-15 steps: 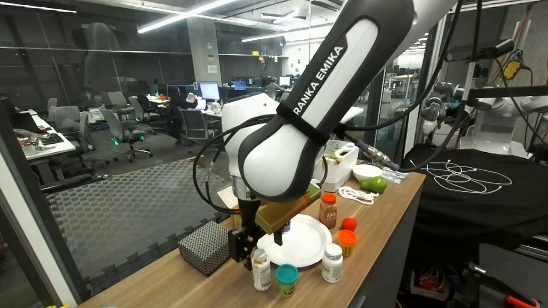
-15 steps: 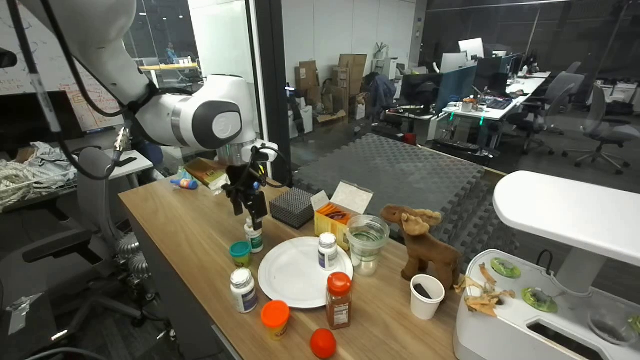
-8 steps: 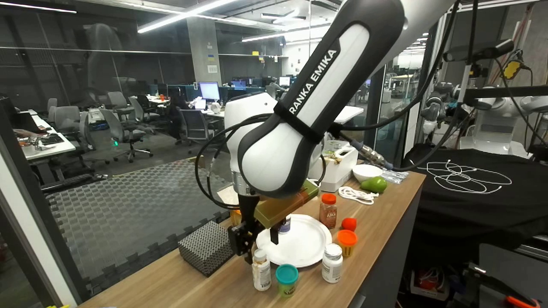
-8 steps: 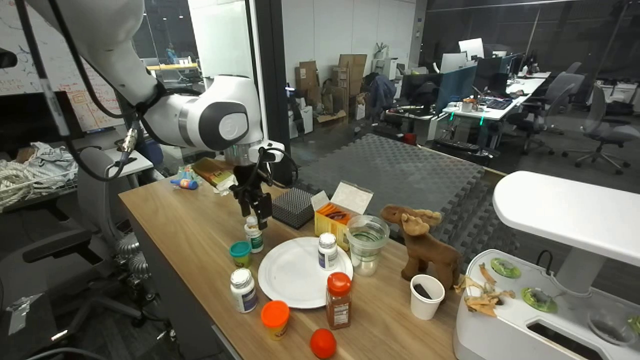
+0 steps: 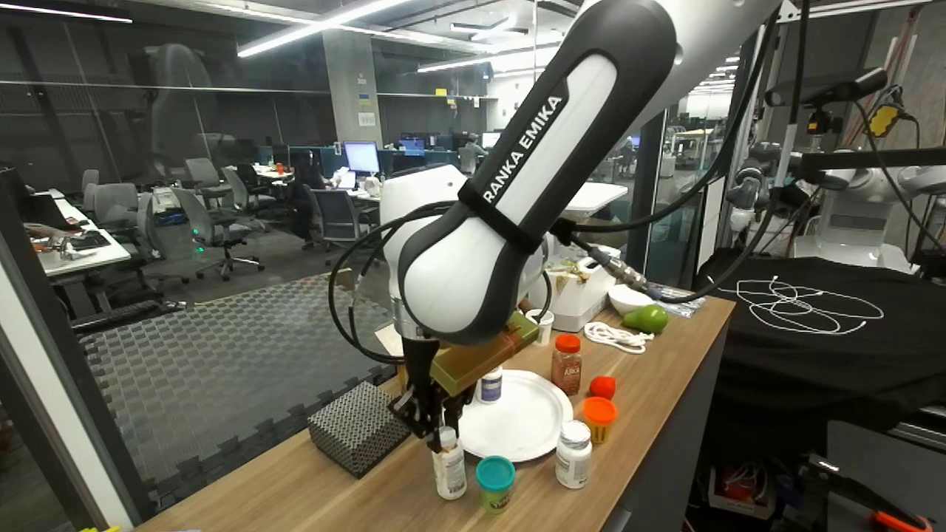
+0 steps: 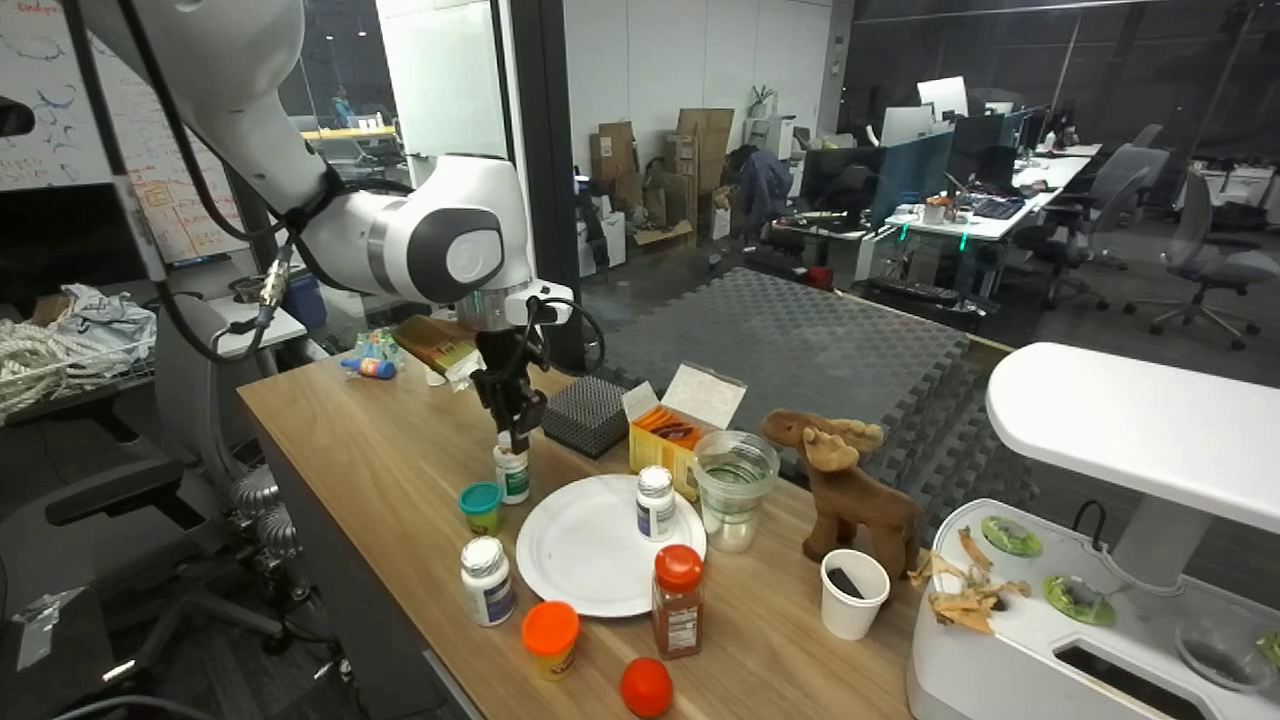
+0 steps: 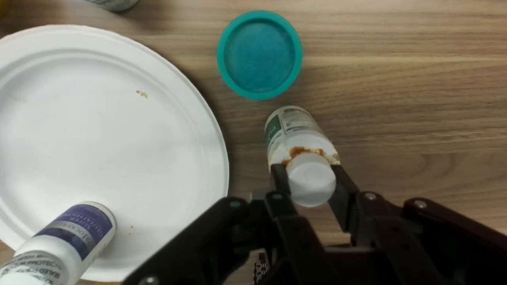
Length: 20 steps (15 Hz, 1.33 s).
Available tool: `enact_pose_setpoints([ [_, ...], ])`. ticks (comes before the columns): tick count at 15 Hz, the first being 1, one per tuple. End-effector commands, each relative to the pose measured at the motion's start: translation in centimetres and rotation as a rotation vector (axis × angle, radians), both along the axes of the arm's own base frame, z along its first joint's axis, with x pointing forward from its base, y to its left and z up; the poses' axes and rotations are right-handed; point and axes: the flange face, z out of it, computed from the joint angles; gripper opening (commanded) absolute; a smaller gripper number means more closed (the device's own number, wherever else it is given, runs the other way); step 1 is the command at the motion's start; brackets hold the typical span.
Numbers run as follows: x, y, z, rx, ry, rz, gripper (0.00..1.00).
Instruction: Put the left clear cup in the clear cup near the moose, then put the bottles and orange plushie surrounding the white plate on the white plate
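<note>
Gripper (image 7: 311, 179) is down over the green-label bottle (image 7: 293, 122), fingers (image 7: 344, 202) close in on the cap from both sides, gap just fitting it, so it has hold of the bottle (brown smear below the cap). Bottle stands at the far left of the white plate (image 6: 585, 560) in an exterior view; whether its base is off the wooden tabletop (image 6: 400, 440), cannot tell.

Plate carries one purple-label bottle (image 6: 655, 510), upright on its far right part. Off the plate, same view: teal-lidded tub (image 6: 481, 512), left; white bottle (image 6: 488, 590), near left, capped; orange-lidded tub (image 6: 551, 645), near side, lid on; red-capped bottle (image 6: 678, 615), near right, reddish-brown filling showing through; round orange-red item (image 6: 647, 688), nearest.

Clear cup (image 6: 728, 530) is right of the plate, left of the toy moose (image 6: 850, 485); it seems to have another clear cup nested inside (hard to be sure through the plastic). Paper cup (image 6: 847, 622), near the moose, has a black thing (image 6: 845, 582) in it. Yellow box (image 6: 650, 457), far side, flap up, holds orange packets (image 6: 668, 428). White planter (image 6: 960, 660), right edge: dried leaves (image 6: 965, 612) on top.
</note>
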Motion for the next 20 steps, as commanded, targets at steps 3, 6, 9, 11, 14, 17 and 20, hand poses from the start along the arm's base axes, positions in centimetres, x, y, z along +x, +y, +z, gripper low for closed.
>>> enact_pose_setpoints([
  [3, -0.1, 0.0, 1.7, 0.013, 0.001, 0.002, 0.23],
  [6, -0.2, -0.9, 4.3, 0.017, -0.033, -0.022, 0.24],
  [9, 0.2, -2.5, 6.9, 0.008, -0.074, -0.057, 0.24],
  [11, 0.8, -4.2, 8.0, -0.011, -0.099, -0.105, 0.24],
  [14, 2.1, -6.4, 7.9, -0.02, -0.109, -0.154, 0.23],
  [17, 3.0, -8.1, 6.6, -0.025, -0.091, -0.194, 0.24],
  [20, 3.7, -9.1, 5.1, -0.027, -0.076, -0.232, 0.23],
])
